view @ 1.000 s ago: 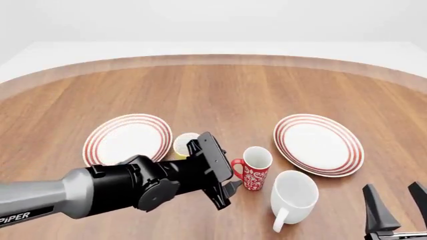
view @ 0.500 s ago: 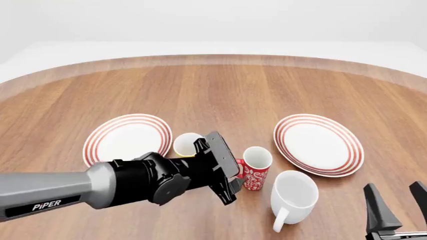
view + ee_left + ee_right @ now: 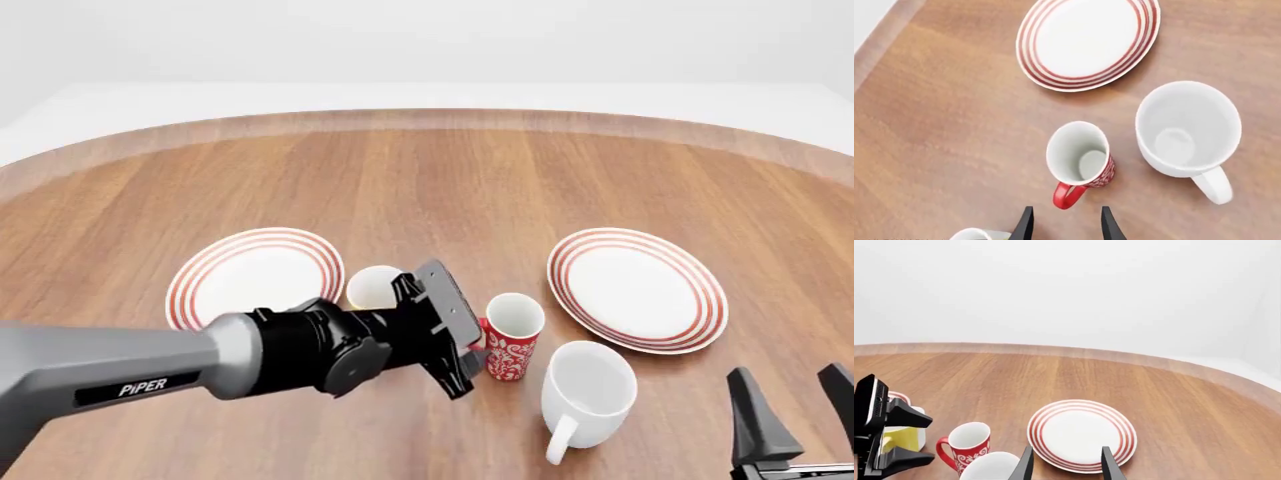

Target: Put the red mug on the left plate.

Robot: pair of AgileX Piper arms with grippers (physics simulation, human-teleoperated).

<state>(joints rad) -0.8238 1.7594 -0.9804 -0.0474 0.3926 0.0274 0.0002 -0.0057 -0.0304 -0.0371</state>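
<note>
We see the red mug [image 3: 510, 335], slim with white floral pattern, upright between the two plates beside the white mug [image 3: 587, 390]; the left gripper [image 3: 1066, 226], fingers spread, faces its handle without touching.

The left arm [image 3: 267, 360] hides most of the yellow mug [image 3: 374, 285]; the red mug [image 3: 509, 337] handle is covered; frame edges crop the right gripper's fingers.
</note>
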